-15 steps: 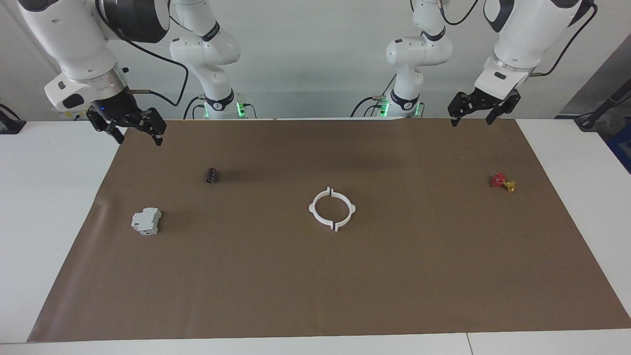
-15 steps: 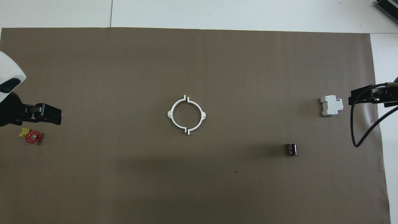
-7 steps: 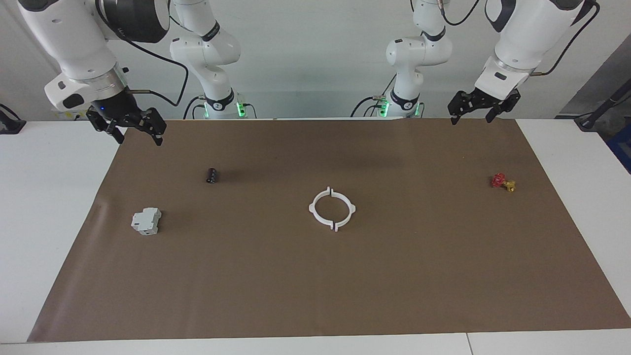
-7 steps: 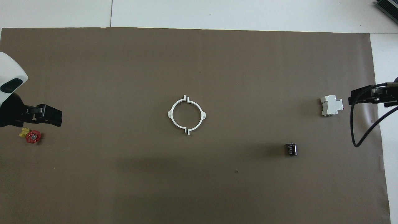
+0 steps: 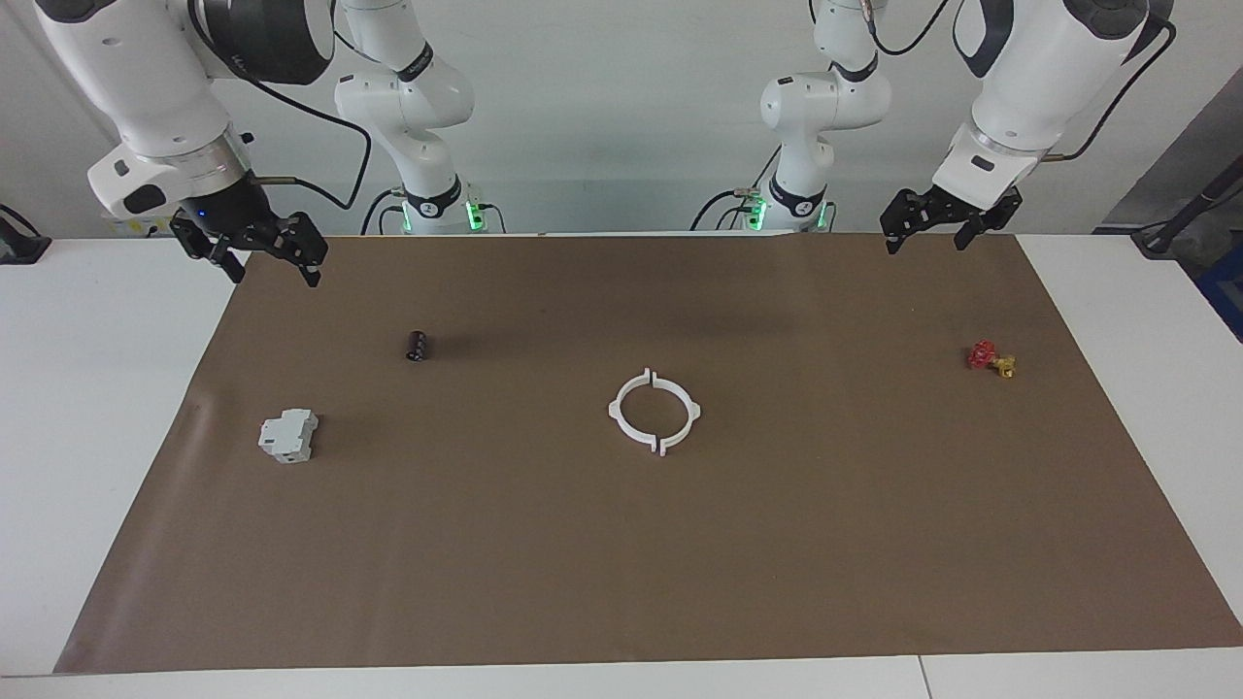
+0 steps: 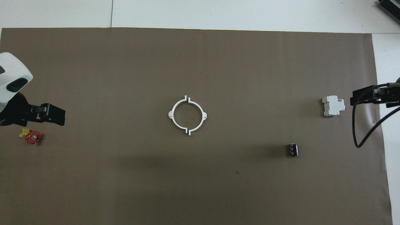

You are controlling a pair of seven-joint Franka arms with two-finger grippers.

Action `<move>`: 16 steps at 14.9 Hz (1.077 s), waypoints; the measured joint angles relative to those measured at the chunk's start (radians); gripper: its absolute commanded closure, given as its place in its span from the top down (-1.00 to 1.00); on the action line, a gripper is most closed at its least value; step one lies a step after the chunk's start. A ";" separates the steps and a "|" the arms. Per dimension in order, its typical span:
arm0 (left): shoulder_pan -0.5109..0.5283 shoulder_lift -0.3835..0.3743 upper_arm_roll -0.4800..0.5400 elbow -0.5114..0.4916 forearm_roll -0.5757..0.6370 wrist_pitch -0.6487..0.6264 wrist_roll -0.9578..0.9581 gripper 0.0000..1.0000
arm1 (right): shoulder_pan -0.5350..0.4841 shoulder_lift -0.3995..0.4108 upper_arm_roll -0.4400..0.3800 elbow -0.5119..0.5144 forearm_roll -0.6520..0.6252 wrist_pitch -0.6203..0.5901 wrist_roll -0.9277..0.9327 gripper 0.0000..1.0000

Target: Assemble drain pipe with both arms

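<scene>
The drain pipe lies as two white half-rings in the middle of the brown mat, set end to end as one ring with narrow gaps at the tabs: one half (image 5: 615,409) (image 6: 171,115) and the other half (image 5: 694,412) (image 6: 205,116). Neither gripper is near it. My left gripper (image 5: 927,241) (image 6: 52,114) hangs open and holds nothing, over the mat's corner at the left arm's end. At the right arm's end, my right gripper (image 5: 275,275) (image 6: 366,96) also hangs open and empty, over the mat's edge.
A red and yellow valve (image 5: 989,358) (image 6: 31,137) lies under the left gripper's end of the mat. A black cylinder (image 5: 417,345) (image 6: 292,149) and a grey-white boxy block (image 5: 288,435) (image 6: 333,106) lie toward the right arm's end. White table (image 5: 87,408) surrounds the mat.
My left gripper has barely moved. The right arm and the half-rings have not moved.
</scene>
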State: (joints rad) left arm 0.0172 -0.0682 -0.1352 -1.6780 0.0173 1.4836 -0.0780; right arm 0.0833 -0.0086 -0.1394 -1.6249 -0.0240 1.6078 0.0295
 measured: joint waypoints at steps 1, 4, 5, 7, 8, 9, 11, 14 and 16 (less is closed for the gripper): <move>0.000 0.000 0.001 -0.007 0.000 0.005 0.000 1.00 | 0.000 0.000 0.000 0.000 0.000 0.000 0.000 1.00; 0.000 0.001 0.008 -0.025 0.000 0.019 0.000 1.00 | 0.000 0.000 0.000 0.000 0.000 0.000 0.000 1.00; 0.000 0.002 0.008 -0.026 0.000 0.022 0.000 1.00 | 0.000 0.000 0.000 0.000 0.000 0.000 0.000 1.00; -0.001 0.002 0.007 -0.025 -0.001 0.026 0.000 1.00 | 0.000 0.000 0.000 0.000 0.000 0.000 0.000 1.00; -0.004 0.003 0.005 -0.024 -0.002 0.027 -0.002 1.00 | 0.000 0.000 0.000 0.000 0.000 0.000 0.000 1.00; -0.011 0.003 0.005 -0.023 -0.003 0.027 -0.007 1.00 | 0.000 0.000 0.000 0.000 0.000 0.000 0.000 1.00; -0.018 0.003 0.004 -0.023 -0.003 0.027 -0.014 1.00 | 0.000 0.000 0.000 0.000 0.000 0.000 0.000 1.00; -0.028 0.006 0.022 -0.023 -0.003 0.031 -0.015 1.00 | 0.000 0.000 0.000 0.000 0.000 0.000 0.000 1.00; -0.039 0.008 0.032 -0.023 -0.003 0.032 -0.015 1.00 | 0.000 0.000 0.000 0.000 0.000 0.000 0.000 1.00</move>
State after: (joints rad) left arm -0.0222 -0.0599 -0.1033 -1.7008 0.0145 1.5151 -0.0927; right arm 0.0833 -0.0086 -0.1394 -1.6249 -0.0240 1.6078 0.0295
